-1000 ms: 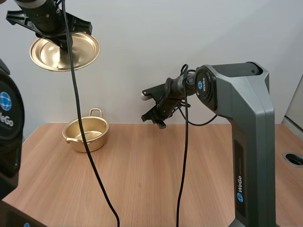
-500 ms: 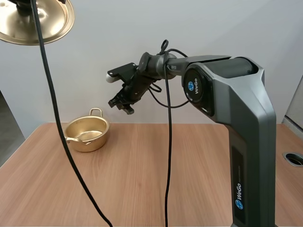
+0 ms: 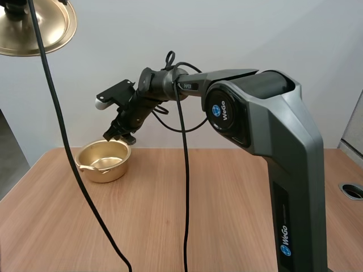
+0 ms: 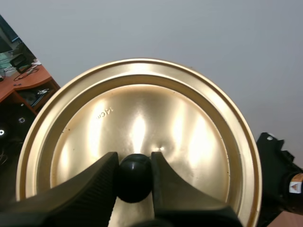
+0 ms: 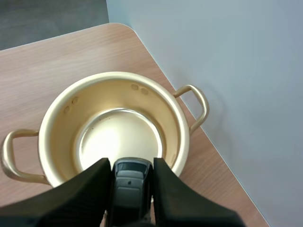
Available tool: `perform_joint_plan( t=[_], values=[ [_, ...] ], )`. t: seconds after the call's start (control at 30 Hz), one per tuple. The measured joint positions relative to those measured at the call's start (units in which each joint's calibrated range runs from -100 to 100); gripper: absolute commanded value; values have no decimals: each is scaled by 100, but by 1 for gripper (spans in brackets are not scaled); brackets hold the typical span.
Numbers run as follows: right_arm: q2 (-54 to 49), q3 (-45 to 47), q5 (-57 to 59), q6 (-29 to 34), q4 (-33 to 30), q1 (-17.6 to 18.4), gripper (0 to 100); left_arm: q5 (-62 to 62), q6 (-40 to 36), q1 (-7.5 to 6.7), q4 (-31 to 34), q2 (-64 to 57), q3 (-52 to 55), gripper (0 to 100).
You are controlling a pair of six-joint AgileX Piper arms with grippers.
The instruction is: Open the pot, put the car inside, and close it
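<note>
The gold pot (image 3: 103, 160) stands open on the table at the back left, its inside bare (image 5: 118, 137). My right gripper (image 3: 119, 135) hangs just above the pot's right rim, shut on a small dark toy car (image 5: 129, 189) pinched between its fingers over the pot's near rim. High at the far left, the gold lid (image 3: 31, 28) is held up in the air. In the left wrist view my left gripper (image 4: 134, 171) is shut on the lid's black knob (image 4: 134, 176), with the lid's top (image 4: 142, 123) facing the camera.
The wooden table (image 3: 187, 215) stretches wide in front of the pot. The pot sits near the table's back left corner (image 5: 116, 28), close to the wall. A round hole (image 3: 353, 190) lies at the table's right edge.
My right gripper has swung left and up with the car, to just above the pot. The lid has moved further up and left.
</note>
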Motion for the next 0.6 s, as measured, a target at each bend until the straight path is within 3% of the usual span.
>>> perform_joint_plan(
  t=[0.37,0.6],
  values=[
    [42,-34,-818,-99,-100,238,0,0,24,0,-20,0,0,0],
    [538,-675,-238,-99,-9,261,0,0,24,0,-20,-83,0,0]
  ],
)
